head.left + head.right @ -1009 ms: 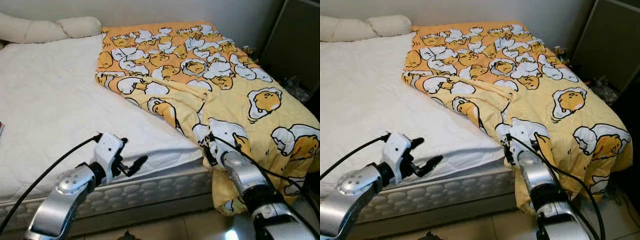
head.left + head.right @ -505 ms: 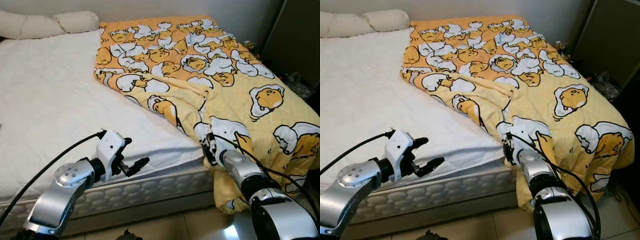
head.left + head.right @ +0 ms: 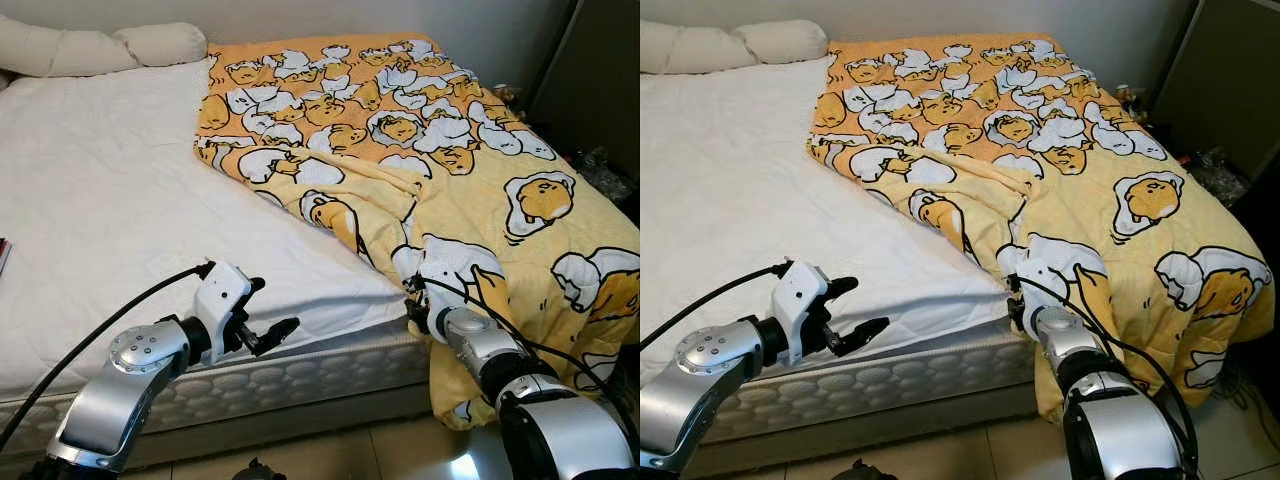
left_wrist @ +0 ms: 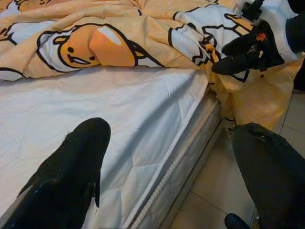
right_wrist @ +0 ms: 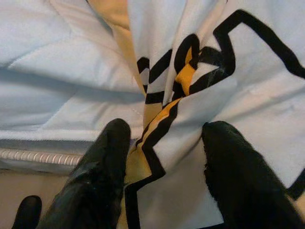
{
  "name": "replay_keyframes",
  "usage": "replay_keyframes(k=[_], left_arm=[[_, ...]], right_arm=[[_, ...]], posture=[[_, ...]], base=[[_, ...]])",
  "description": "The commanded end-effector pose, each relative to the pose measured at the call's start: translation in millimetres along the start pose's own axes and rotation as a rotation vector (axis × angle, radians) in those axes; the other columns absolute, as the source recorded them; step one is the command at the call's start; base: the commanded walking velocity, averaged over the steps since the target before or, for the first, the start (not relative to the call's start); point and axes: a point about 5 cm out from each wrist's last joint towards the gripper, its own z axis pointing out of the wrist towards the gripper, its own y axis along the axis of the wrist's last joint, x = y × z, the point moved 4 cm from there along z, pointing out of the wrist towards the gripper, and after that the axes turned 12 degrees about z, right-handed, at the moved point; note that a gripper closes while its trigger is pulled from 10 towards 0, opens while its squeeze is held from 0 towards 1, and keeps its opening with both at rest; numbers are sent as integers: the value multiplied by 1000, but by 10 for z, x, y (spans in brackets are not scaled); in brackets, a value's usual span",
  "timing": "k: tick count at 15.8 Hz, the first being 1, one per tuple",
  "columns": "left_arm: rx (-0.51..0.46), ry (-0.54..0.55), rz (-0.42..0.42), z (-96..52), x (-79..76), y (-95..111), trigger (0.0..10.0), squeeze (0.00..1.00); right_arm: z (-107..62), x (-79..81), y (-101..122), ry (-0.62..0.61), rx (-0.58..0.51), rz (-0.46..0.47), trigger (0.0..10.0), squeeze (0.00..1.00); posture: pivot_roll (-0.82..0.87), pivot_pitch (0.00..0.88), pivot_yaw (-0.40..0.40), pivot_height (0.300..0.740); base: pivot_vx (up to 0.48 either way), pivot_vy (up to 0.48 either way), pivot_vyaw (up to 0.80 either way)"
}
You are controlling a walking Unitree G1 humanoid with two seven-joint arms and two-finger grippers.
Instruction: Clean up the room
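Observation:
A yellow blanket [image 3: 440,150] printed with cartoon eggs covers the right half of the bed and hangs over its foot corner. The white mattress [image 3: 100,200] is bare on the left half. My right gripper [image 3: 415,305] is pushed into the blanket's hanging edge at the foot of the bed. In the right wrist view, the right gripper [image 5: 164,138] is open, with a fold of the blanket bunched between its fingers. My left gripper [image 3: 272,308] hovers open just off the mattress's foot edge, to the left of the blanket, holding nothing.
Two cream pillows [image 3: 100,45] lie at the head of the bed. A dark cabinet [image 3: 600,80] stands to the right, with small clutter [image 3: 600,170] at its foot. Beige tiled floor [image 3: 330,455] runs below the bed. A book edge [image 3: 3,255] shows at far left.
My right arm has moved only slightly, its gripper still up against the blanket's edge. The left gripper has hardly moved. The camera shifted slightly.

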Motion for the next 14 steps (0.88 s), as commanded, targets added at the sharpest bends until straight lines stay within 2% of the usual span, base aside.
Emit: replay_keyframes(k=[1,11,14], left_arm=[[9,-8,19,2,26,6,10000,0],[6,-19,28,28,39,13,10000,0],[8,-15,29,29,43,1,10000,0]], right_arm=[[-2,-22,89,-1,-23,0,0,0],[-8,-72,84,-6,-28,44,0,0],[-19,-35,119,64,-61,38,0,0]], posture=[[41,0,29,740],[38,0,29,740],[32,0,25,740]], base=[[0,0,0],[0,0,0],[0,0,0]])
